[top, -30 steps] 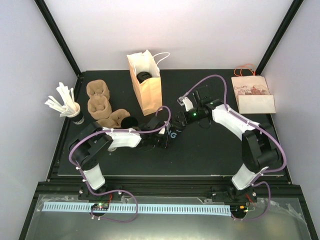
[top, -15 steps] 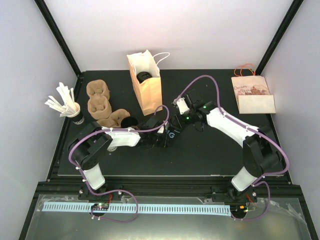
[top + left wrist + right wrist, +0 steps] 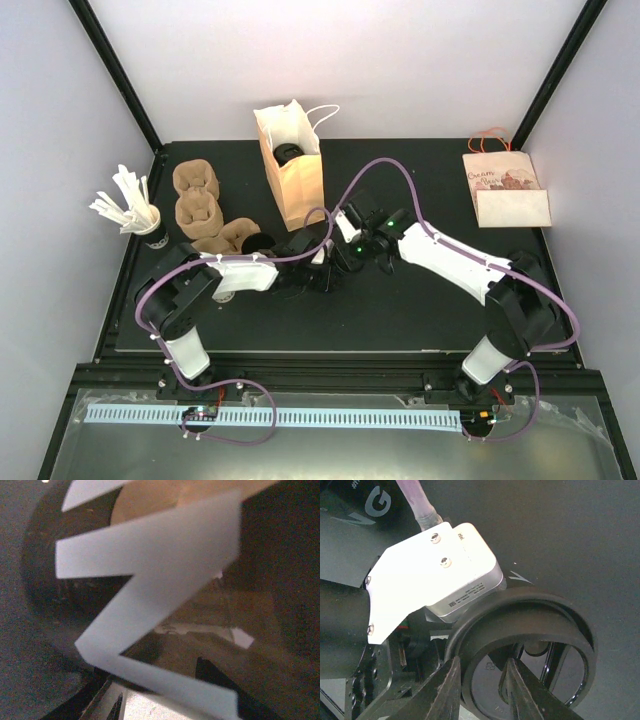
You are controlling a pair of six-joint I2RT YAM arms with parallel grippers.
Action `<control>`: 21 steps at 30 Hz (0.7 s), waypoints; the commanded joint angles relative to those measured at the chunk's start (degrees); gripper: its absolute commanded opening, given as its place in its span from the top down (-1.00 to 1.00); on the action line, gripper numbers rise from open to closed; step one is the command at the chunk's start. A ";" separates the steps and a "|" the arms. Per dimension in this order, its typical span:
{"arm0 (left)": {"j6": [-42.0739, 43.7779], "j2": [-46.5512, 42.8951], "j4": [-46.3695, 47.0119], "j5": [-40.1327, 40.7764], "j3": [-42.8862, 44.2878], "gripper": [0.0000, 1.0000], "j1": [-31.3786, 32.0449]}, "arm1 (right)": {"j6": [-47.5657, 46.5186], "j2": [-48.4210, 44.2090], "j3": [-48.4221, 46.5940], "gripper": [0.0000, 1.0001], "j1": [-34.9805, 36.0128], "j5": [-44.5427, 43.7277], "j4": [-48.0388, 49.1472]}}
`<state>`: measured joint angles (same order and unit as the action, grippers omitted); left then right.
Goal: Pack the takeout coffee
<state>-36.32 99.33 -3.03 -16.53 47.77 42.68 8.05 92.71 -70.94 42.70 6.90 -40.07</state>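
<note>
Entry: takeout coffee, packing part done as I judged it.

- Left tool (image 3: 322, 272): mid-counter (image 3: 420, 310), under the right arm. A brown cup (image 3: 165, 605) filled its camera; I could not tell its grip.
- Right tool (image 3: 484, 662): pinched the black lid (image 3: 540, 615) by its rim, just beside the left wrist. I judged the lid not yet on the cup.
- Bag (image 3: 295, 185): upright behind, something dark-topped inside.
- Carriers (image 3: 200, 205): far left.
</note>
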 commanded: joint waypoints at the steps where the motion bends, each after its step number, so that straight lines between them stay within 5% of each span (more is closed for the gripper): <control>1: 1.85 0.74 -3.59 2.43 0.06 0.17 -0.39 | 0.79 2.08 -1.32 0.47 2.39 3.05 -1.55; 11: 0.56 -5.79 -0.63 0.92 -4.16 0.09 -2.84 | 1.12 6.34 -7.57 0.52 2.66 -1.08 -0.57; 21: 1.82 -7.61 0.07 -0.66 -5.40 0.07 -4.57 | 2.64 9.51 -11.40 0.83 2.64 -2.90 1.92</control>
<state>-35.97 92.60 -4.16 -15.88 42.78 38.15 9.61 101.95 -81.03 45.04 4.60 -41.60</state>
